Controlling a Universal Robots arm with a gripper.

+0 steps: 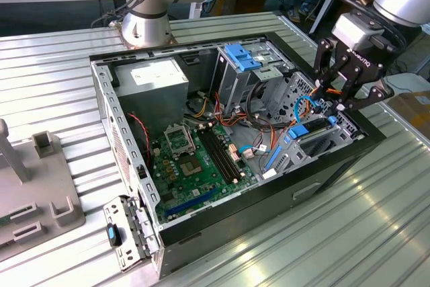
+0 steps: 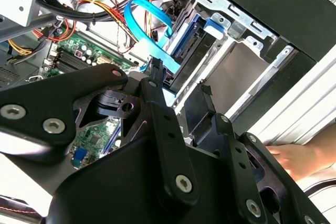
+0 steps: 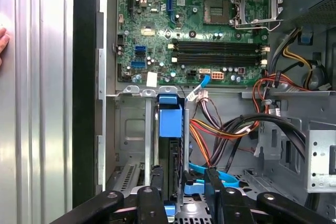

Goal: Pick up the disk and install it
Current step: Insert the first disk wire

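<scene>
The disk (image 3: pixel 169 161) is seated edge-on in a slot of the drive cage (image 3: pixel 131 129), with its blue side rails showing at the cage opening. The gripper (image 3: pixel 184 179) is positioned just outside the cage, jaws parted to either side of the disk's near end; no clamping contact is seen. The disk is judged rigid, fairly dense and shock-sensitive, with smooth metal faces. Hold is best taken across the blue rails, and the blue cable (image 3: pixel 210 174) beside the cage kept clear.
</scene>
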